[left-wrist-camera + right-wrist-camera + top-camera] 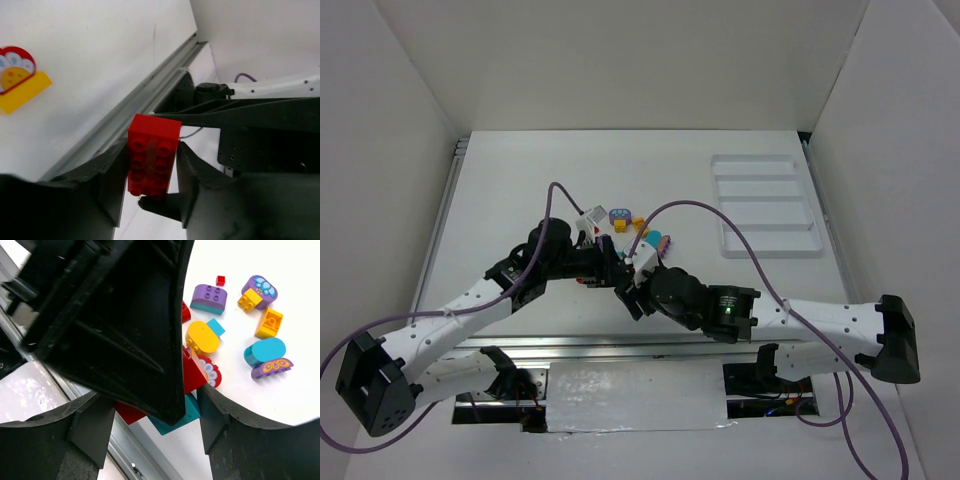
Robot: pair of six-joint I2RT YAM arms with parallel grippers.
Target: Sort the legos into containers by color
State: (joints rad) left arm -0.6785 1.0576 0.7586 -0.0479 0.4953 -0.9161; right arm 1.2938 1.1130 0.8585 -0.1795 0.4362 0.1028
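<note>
White tray point(767, 190), far right: four containers. Legos point(620, 216) lie loose to its left. Left gripper point(151, 172) clamps a red lego point(152, 145). Right gripper point(150, 402): grip cannot be told.

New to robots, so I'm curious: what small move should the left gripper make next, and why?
Probably close firmly and hold on: the left gripper has the red brick between its fingers, crowded close against the right gripper.

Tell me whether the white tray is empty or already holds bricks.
Empty. From above, the white tray shows only bare floor in all four compartments; the bricks lie outside, to its left.
</note>
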